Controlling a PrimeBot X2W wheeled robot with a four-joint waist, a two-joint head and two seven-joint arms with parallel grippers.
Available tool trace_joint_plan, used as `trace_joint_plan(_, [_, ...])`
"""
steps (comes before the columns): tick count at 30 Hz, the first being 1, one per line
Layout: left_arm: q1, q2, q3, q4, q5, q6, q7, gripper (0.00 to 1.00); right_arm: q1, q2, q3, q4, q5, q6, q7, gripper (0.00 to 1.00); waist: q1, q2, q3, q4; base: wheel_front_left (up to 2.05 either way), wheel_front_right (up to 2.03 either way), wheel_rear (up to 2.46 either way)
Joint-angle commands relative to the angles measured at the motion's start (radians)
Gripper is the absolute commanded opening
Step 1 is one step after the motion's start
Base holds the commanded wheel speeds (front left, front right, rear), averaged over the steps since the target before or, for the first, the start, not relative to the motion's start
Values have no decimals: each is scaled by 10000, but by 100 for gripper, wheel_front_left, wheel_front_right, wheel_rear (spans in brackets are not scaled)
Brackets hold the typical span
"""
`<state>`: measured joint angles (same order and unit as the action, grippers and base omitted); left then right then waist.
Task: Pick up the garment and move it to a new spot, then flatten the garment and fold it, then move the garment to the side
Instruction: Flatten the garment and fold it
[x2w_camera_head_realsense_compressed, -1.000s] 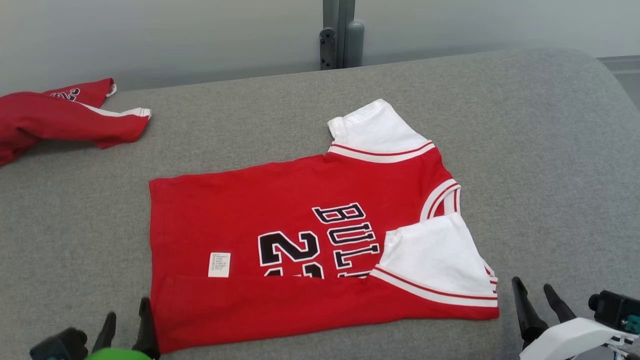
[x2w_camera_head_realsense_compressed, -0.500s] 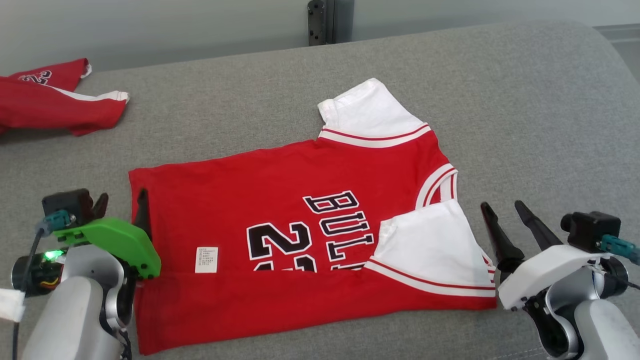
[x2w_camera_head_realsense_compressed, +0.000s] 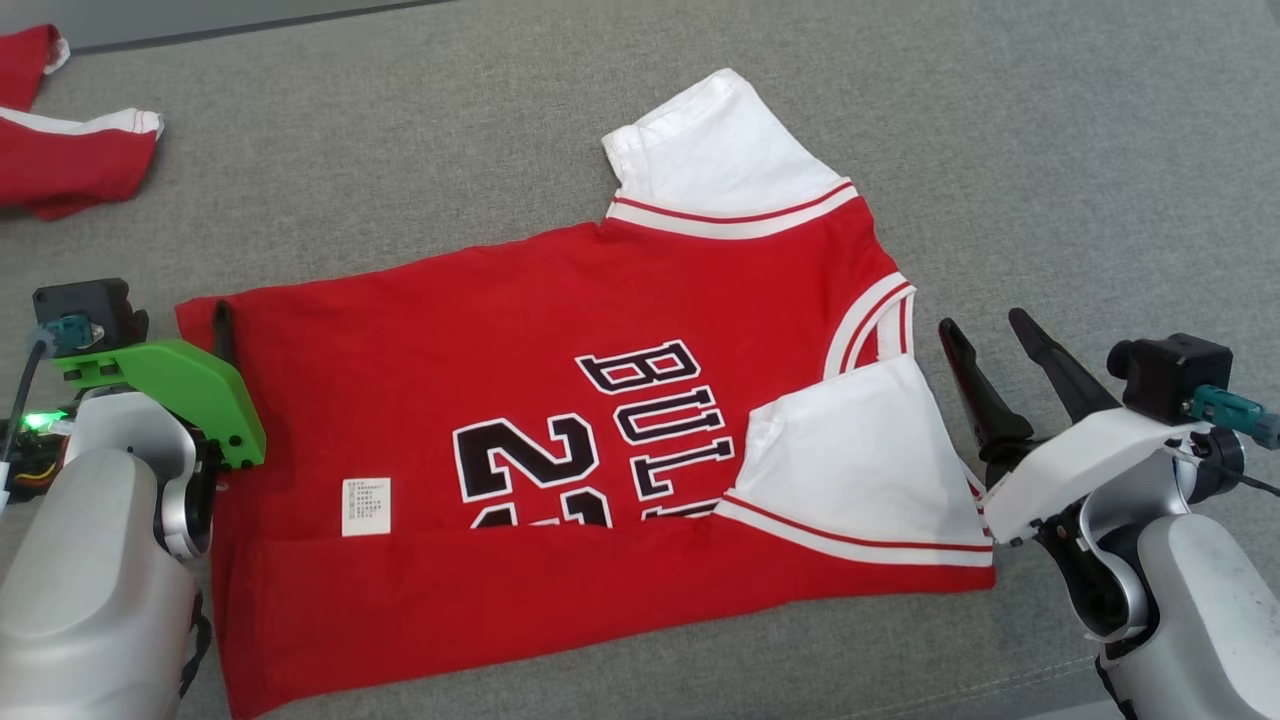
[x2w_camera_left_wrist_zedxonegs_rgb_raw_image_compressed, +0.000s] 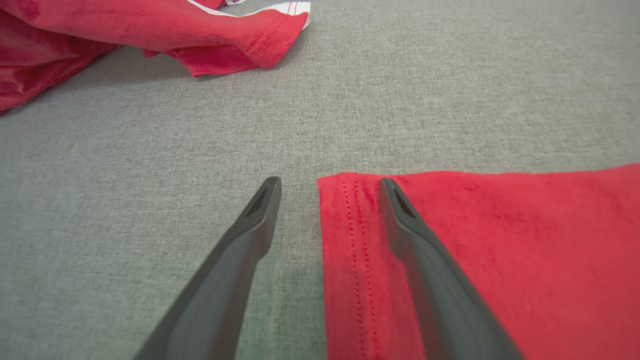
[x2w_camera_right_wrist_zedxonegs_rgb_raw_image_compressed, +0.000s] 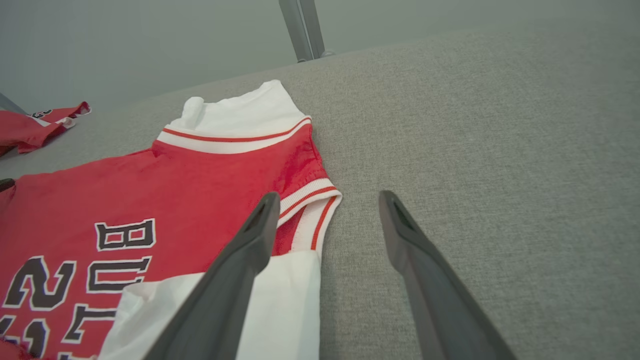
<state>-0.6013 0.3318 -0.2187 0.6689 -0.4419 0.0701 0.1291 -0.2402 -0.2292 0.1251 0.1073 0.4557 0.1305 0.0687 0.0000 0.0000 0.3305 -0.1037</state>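
Observation:
The garment (x2w_camera_head_realsense_compressed: 560, 300) is a red jersey with white sleeves and black lettering. It lies flat on the grey padded surface (x2w_camera_head_realsense_compressed: 1050, 150), with its near long edge folded up over the lower lettering. My left gripper (x2w_camera_head_realsense_compressed: 180, 312) is open at the garment's left end. In the left wrist view the left gripper (x2w_camera_left_wrist_zedxonegs_rgb_raw_image_compressed: 330, 185) straddles the far hem corner of the garment (x2w_camera_left_wrist_zedxonegs_rgb_raw_image_compressed: 500, 225), one finger over the red cloth and one over grey. My right gripper (x2w_camera_head_realsense_compressed: 982, 320) is open just off the collar end. In the right wrist view the right gripper (x2w_camera_right_wrist_zedxonegs_rgb_raw_image_compressed: 330, 194) has its left finger over the striped collar of the garment (x2w_camera_right_wrist_zedxonegs_rgb_raw_image_compressed: 200, 175).
A second red garment (x2w_camera_head_realsense_compressed: 60, 160) lies crumpled at the far left of the surface, also seen as a red heap (x2w_camera_left_wrist_zedxonegs_rgb_raw_image_compressed: 150, 30) ahead of the left fingers. A grey post (x2w_camera_right_wrist_zedxonegs_rgb_raw_image_compressed: 302, 27) rises behind the far edge. Bare grey padding extends to the right of the jersey.
The head camera has tilted down. Both arms have reached forward along the garment's ends, the left to the far hem corner, the right to the collar. Both grippers stay open.

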Motion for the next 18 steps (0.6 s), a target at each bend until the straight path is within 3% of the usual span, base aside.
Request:
trace_joint_plan(1, [-226, 53, -31, 152, 53, -86, -90, 100, -169, -85, 14, 70, 66, 4, -82, 100, 0, 0, 182, -46, 0, 0, 0])
trace_joint_plan(8, [-580, 57, -168, 902, 89, -174, -276, 98, -443, -184, 160, 223, 173, 4, -185, 100, 0, 0, 304, -76, 0, 0, 0])
trace_joint_plan(9, [-636, 53, -184, 1006, 93, -182, -306, 91, -486, -193, 190, 227, 179, 4, -182, 100, 0, 0, 326, -93, 0, 0, 0])
trace_joint_plan(12, [-805, -29, -330, 1248, 137, -303, -296, 25, -653, -302, 252, 235, 186, 4, -128, 100, 0, 0, 372, -119, 0, 0, 0])
trace_joint_plan(13, [-843, -59, -382, 1312, 154, -345, -282, 10, -722, -353, 258, 229, 147, 4, -97, 100, 0, 0, 380, -108, 0, 0, 0])
trace_joint_plan(14, [-879, -77, -416, 1351, 151, -373, -294, 0, -810, -413, 269, 217, 94, 4, -79, 100, 0, 0, 380, -90, 0, 0, 0])
trace_joint_plan(18, [-985, -177, -576, 1318, 217, -498, -501, 0, -1375, -698, 298, 172, -127, 4, 128, 100, 0, 0, 325, 122, 0, 0, 0])
